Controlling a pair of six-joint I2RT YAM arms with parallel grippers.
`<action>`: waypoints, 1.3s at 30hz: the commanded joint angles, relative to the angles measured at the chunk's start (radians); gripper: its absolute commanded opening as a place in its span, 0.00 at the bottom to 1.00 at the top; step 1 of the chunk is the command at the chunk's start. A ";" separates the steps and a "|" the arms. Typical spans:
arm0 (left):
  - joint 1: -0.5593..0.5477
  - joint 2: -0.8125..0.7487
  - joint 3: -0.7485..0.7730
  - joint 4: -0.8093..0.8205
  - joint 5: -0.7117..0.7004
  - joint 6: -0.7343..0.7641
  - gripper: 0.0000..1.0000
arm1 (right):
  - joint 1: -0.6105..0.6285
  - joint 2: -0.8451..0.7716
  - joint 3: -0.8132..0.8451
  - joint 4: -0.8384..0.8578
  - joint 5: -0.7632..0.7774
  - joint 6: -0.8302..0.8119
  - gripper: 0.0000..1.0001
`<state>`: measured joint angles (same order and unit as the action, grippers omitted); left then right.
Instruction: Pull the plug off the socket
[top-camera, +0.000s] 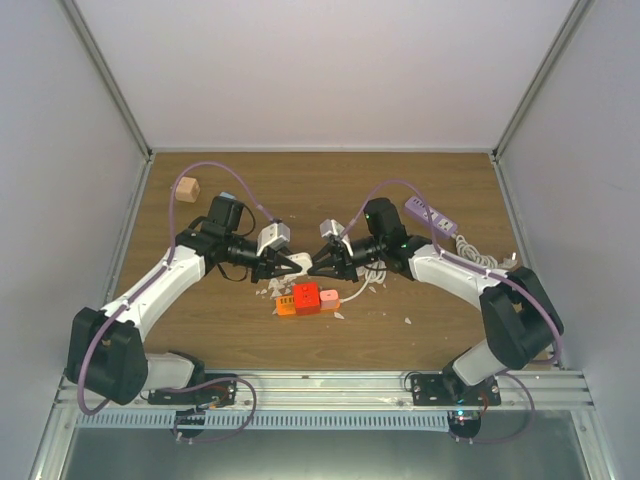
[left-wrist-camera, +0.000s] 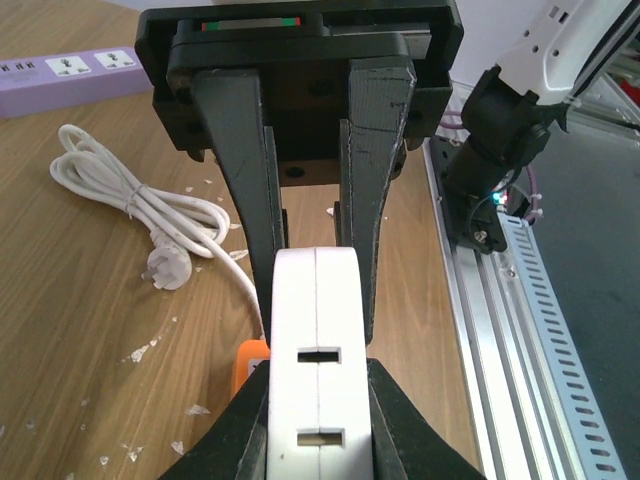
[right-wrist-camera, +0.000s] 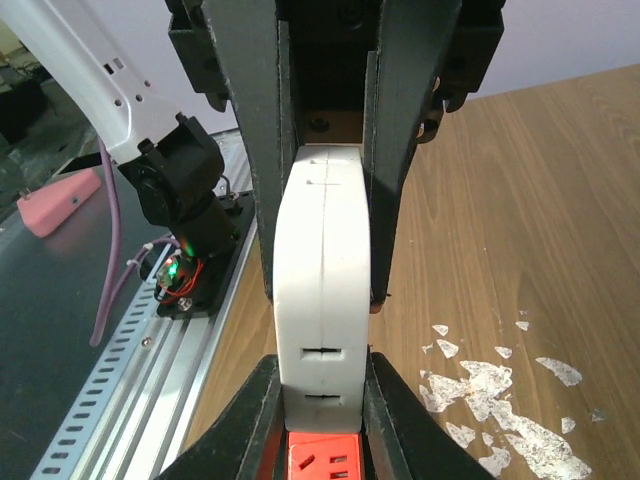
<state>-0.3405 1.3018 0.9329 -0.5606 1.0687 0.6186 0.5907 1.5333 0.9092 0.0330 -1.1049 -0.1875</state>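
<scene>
From above, the plug (top-camera: 303, 266) sits pinched between the left gripper (top-camera: 290, 266) and the right gripper (top-camera: 318, 267), seemingly clear of the socket (top-camera: 305, 298) just beside it; each wrist view shows its own fingers clamped on it, so probably only setting it down is left

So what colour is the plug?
White; the plug shows best in the right wrist view.
</scene>
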 joint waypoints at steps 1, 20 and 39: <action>0.001 0.008 0.011 0.042 0.027 -0.021 0.08 | 0.003 0.011 0.024 0.002 -0.024 0.022 0.13; 0.106 0.038 0.053 -0.067 0.106 0.019 0.47 | -0.033 0.002 0.006 0.026 -0.054 0.048 0.01; 0.106 0.008 0.042 -0.057 0.113 0.005 0.02 | -0.048 -0.011 0.005 0.015 -0.033 0.024 0.06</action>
<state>-0.2398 1.3380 0.9638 -0.6300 1.1645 0.6319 0.5549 1.5375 0.9096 0.0456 -1.1229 -0.1413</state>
